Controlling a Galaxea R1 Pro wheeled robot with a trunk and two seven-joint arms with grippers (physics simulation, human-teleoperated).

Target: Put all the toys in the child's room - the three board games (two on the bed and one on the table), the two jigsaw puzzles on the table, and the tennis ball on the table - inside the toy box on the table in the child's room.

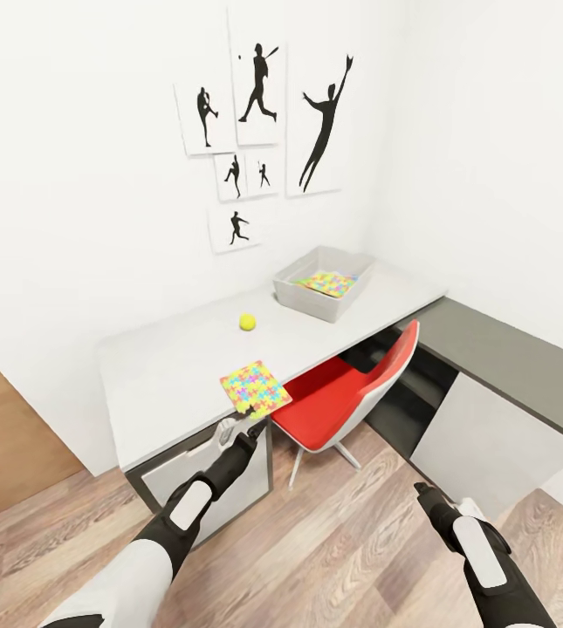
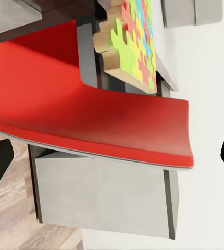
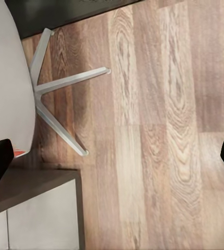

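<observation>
A jigsaw puzzle of yellow, pink, blue and green pieces lies on the white table, its corner overhanging the front edge. My left gripper is open just below and in front of that corner. In the left wrist view the puzzle lies ahead of the left gripper, apart from its fingers. A second puzzle lies inside the grey toy box at the table's far end. The tennis ball rests mid-table. My right gripper hangs open over the floor. Board games and bed are out of view.
A red chair is tucked under the table right beside the puzzle; its seat fills the left wrist view and its metal legs show in the right wrist view. A lower dark grey side desk stands at the right. Wood-plank floor lies below.
</observation>
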